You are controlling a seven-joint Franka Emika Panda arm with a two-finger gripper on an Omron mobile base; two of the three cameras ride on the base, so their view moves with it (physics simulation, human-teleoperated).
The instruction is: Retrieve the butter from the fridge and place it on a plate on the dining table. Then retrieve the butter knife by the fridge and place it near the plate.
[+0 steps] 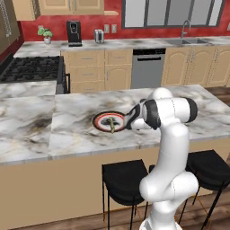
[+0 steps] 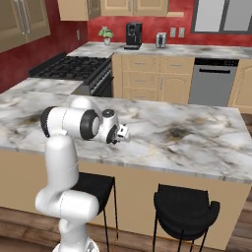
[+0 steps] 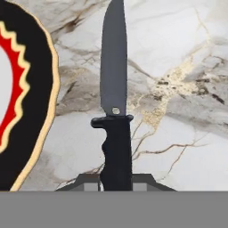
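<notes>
At the centre of the hand view: butter knife [image 3: 115,111], dark handle pinched between the gripper [image 3: 116,181] fingers at the bottom edge, narrow grey blade running straight up the frame away from them, its long axis in line with the gripper's own. Beneath it, veined marble of the dining table [image 3: 178,67]; whether the blade touches the top or hangs just above cannot be told. At the left edge of the same view: plate [image 3: 35,102], dark ring and red-orange zigzag band, just beside the knife and apart from it, its rim curving roughly alongside the blade. In the left base view, middle of frame: the plate [image 1: 101,121] on the table [image 1: 67,130], butter [image 1: 111,124] lying on it as a slim olive stick, the white arm's wrist bent down close to the plate's right rim. Judgement: butter step done; knife already near the plate, so what remains is lowering and release beside the rim, keeping the blade clear of the plate.
</notes>
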